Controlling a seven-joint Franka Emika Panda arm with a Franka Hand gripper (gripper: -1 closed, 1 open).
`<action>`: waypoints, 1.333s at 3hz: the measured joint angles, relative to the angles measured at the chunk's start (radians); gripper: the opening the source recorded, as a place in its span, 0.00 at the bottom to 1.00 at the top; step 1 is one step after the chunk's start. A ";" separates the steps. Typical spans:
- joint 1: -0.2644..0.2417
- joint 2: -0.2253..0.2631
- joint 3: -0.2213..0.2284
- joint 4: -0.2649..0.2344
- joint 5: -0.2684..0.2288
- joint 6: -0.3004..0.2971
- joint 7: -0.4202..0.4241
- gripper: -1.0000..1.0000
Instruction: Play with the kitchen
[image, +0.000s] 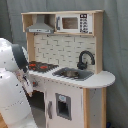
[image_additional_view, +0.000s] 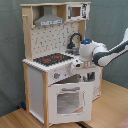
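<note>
We see kitchen (image: 67, 70) (image_additional_view: 57, 60) upright on wood floor (image_additional_view: 112, 107) against grey curtain: white body, light-wood frame, black-red stovetop (image_additional_view: 52, 59), black faucet (image: 85, 59), grey hood (image: 41, 26). Gripper (image_additional_view: 86, 71) at counter edge beside stovetop, above oven door (image_additional_view: 69, 102); we cannot tell finger gap or contact.

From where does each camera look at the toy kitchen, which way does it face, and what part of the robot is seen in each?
First exterior view: looks at the kitchen from its sink end; the white arm fills the first exterior view's left.
Second exterior view: looks from the stovetop end at the oven door; the arm enters from the second exterior view's right.
Shared: kitchen, faucet, arm.
</note>
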 joint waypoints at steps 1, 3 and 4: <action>-0.057 0.045 0.043 0.000 -0.005 0.018 -0.062 0.00; -0.190 0.089 0.180 -0.013 -0.017 0.031 -0.089 0.00; -0.260 0.088 0.255 -0.047 -0.016 0.056 -0.079 0.00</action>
